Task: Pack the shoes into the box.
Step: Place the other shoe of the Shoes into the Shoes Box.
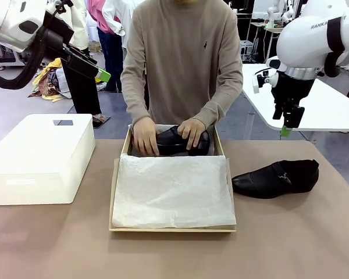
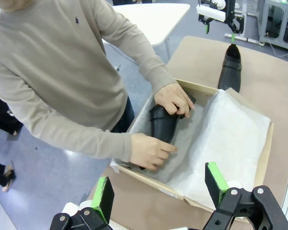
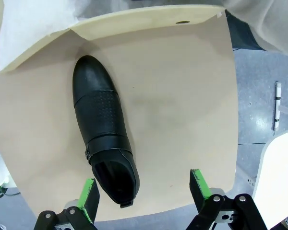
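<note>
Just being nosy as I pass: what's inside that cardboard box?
White tissue paper lines the box, and one black shoe lies at its far end, held by the person's hands. The paper hides the box's floor.

The place looked like a robotics lab or test hall. A white left robot arm [image 1: 17, 23] and a white right robot arm [image 1: 320, 35] hung over a brown-covered surface [image 1: 291, 232] on a bare grey polished floor [image 1: 6, 119]. A white table [image 1: 320, 104] stood just behind, metal equipment frames [image 2: 278, 21] stood farther off, and other people [image 1: 113, 40] stood in the background.
</note>
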You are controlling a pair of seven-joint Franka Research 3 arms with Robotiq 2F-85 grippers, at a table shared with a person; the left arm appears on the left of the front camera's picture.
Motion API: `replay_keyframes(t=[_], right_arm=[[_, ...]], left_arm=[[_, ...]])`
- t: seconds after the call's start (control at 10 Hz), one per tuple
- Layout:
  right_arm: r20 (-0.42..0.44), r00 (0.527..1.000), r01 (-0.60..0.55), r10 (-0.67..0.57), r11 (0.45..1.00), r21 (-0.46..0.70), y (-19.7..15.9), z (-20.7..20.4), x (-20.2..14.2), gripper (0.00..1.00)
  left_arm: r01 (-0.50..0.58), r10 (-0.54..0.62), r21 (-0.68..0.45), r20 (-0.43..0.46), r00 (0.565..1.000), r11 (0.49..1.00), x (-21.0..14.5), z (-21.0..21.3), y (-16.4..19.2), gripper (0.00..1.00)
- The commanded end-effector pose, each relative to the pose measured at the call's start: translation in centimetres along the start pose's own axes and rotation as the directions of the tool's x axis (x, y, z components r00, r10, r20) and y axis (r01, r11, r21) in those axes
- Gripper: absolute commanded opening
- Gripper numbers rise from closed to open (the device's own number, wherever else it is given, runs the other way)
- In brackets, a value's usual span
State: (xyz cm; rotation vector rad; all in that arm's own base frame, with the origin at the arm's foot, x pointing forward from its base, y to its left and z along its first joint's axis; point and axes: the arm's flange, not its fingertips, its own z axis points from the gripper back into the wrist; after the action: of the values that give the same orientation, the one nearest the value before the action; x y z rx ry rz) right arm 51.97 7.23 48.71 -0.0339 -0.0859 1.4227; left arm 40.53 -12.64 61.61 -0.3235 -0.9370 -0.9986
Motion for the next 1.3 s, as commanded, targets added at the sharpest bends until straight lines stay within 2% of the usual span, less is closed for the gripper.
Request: replay_keyframes(t=[0.0,0.3,0.8,1.2], right_arm=[[0.000,1.000,0.000,0.000,1.000,-0.004,0.1,0.3,-0.1,1.00],[-0.021,1.000,-0.020,0.019,1.000,-0.010,-0.2,-0.3,-0.2,1.00],[-0.048,0.998,-0.039,0.038,0.999,-0.011,-0.5,-3.7,-5.2,1.00],[-0.015,0.998,-0.065,0.065,0.998,-0.024,-0.6,-6.7,-7.8,1.00]], left_arm=[[0.013,-0.012,-0.016,0.020,1.000,1.000,-0.2,-0.1,0.3,1.00],[0.013,-0.012,-0.016,0.020,1.000,1.000,-0.2,-0.1,0.3,1.00],[0.013,-0.012,-0.016,0.020,1.000,1.000,-0.2,-0.1,0.3,1.00],[0.013,-0.012,-0.016,0.020,1.000,1.000,-0.2,-0.1,0.3,1.00]])
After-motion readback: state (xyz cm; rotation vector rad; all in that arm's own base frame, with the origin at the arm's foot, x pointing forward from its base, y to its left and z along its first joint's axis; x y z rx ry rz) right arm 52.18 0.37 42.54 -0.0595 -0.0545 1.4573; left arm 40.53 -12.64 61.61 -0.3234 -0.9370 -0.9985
